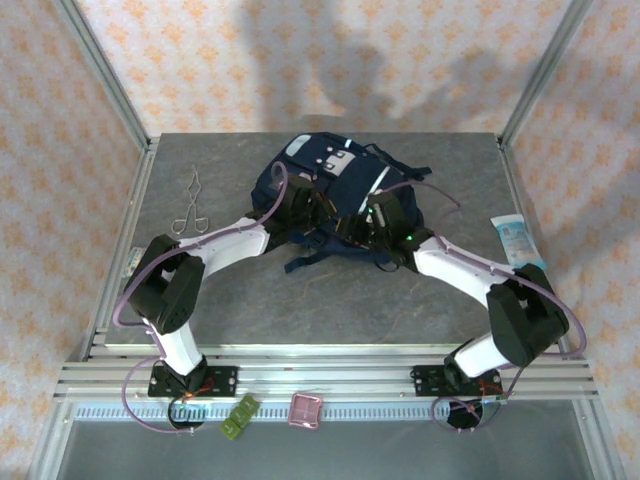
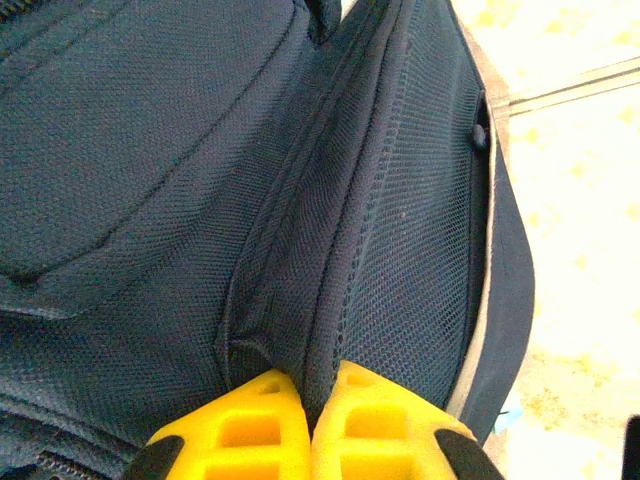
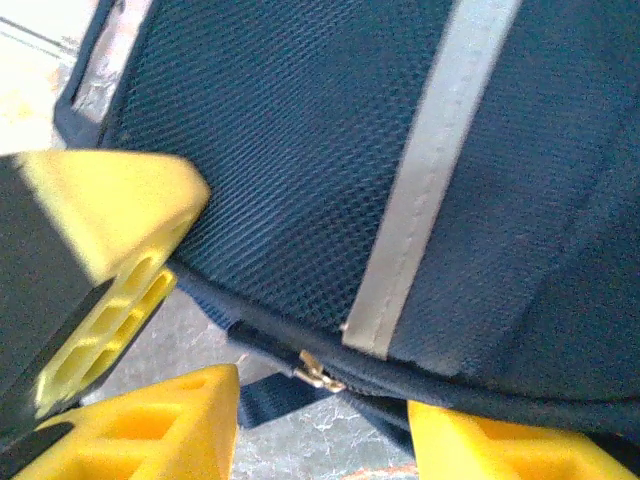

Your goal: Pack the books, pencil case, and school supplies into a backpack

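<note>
From above, the backpack (image 1: 345, 185) lies at the far middle of the tabletop (image 1: 300, 300). It is navy with a pale stripe (image 1: 378, 185), a grey patch (image 1: 345, 165) and white patches (image 1: 300, 147), and my left pincer (image 1: 292, 205) and right pincer (image 1: 372, 218) are at its near side. At my left wrist, the left pincer (image 2: 312, 415) is clamped tight on a fold of the bag's dark mesh. At my right wrist, the right pincer (image 3: 325, 440) stands apart, gripping nothing, with the bag's hem and a small metal zip pull (image 3: 318, 374) between its fingers.
</note>
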Controlling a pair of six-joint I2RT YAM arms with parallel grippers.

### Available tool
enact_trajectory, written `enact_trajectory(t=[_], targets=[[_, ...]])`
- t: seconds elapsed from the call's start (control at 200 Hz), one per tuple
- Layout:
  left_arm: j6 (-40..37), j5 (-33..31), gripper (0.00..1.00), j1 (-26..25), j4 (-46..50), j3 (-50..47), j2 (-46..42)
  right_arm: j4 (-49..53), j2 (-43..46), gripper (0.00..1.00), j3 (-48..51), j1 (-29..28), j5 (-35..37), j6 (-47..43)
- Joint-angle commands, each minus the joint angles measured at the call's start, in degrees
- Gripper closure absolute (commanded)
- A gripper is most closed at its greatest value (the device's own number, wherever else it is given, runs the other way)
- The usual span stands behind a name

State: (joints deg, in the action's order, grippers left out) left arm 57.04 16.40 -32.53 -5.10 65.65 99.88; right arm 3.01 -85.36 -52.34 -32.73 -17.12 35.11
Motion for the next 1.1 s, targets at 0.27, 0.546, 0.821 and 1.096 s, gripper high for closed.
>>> enact_trajectory(t=[0.27,0.546,0.821,1.096], targets=[[-2.1,1.1,0.66,-0.2,-3.4,-0.7,-1.9,-4.8,-0.3,0.67,-2.4,1.1,9.8,1.6],[-3.0,1.8,0.85,0.9,-3.0,1.9,2.0,-5.4,-1.4,0.66,-2.5,1.1,8.9,0.7],[-0.5,6.8,1.0,0.8,-6.4,2.6,2.7,-1.4,-4.5,0.6,-5.1,0.9,11.8,1.7],[0.2,8.2,1.0,0.2,-7.9,2.3,1.7,2.9,-11.2,0.74,-11.4,0.4,20.0,3.2]])
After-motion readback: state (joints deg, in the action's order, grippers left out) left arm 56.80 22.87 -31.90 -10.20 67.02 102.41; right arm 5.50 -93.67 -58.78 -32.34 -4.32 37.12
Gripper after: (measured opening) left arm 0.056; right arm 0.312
